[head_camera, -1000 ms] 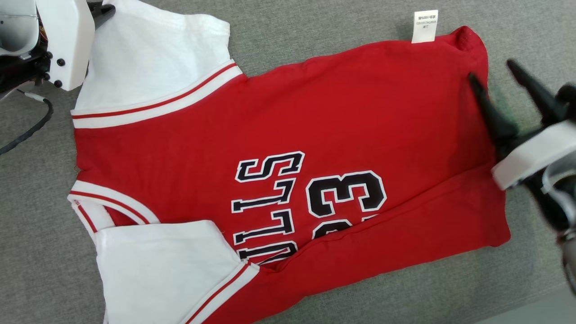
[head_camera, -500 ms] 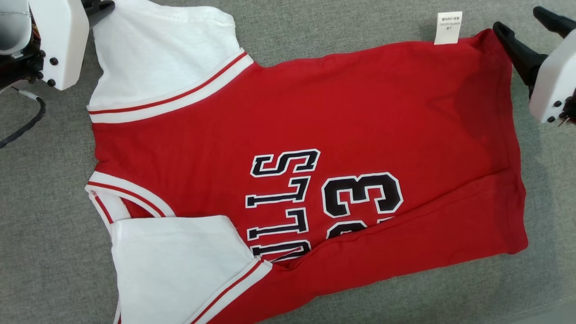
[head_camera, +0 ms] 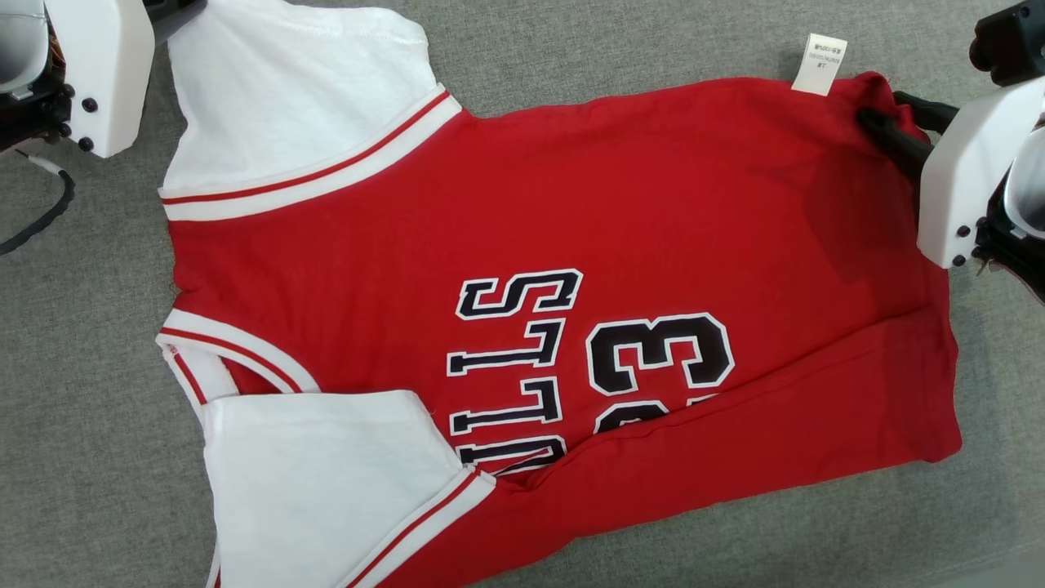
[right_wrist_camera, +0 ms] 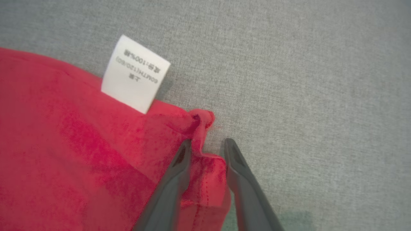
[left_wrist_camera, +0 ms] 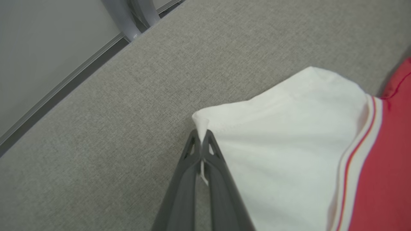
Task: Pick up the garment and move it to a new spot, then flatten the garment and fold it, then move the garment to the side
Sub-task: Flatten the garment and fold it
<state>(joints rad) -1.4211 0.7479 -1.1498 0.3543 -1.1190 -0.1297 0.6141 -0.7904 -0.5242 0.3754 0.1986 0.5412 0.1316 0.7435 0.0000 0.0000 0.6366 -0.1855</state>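
From the head, the jersey [head_camera: 522,245] lies spread flat on the grey cloth [head_camera: 82,367], red body printed with black letters and numerals, collar end towards the left and hem towards the right; one white sleeve [head_camera: 286,90] sits at its upper left corner, the other at its lower left, and a long fold runs along its lower edge. A white label [head_camera: 819,64] sticks out from the jersey's top edge near the upper right corner. The left gripper [head_camera: 188,8] meets the far tip of the upper sleeve, its white housing just off the jersey's left side; the right gripper [head_camera: 880,106] sits at the jersey's upper right corner, one dark finger lying on the red fabric. From the left wrist, the two fingers are pressed together on the sleeve's corner – a nub of white cloth pokes out past the tips and a sliver shows between them, so this claw is closed and gripping the jersey, with the red-striped band and red body off to the right. From the right wrist, the fingers stand apart astride the jersey's corner hem – one finger over the red fabric, the other over bare grey cloth beside it, the bunched corner just beyond the tips and the label a little further along the edge; this claw is open, with nothing pinched.
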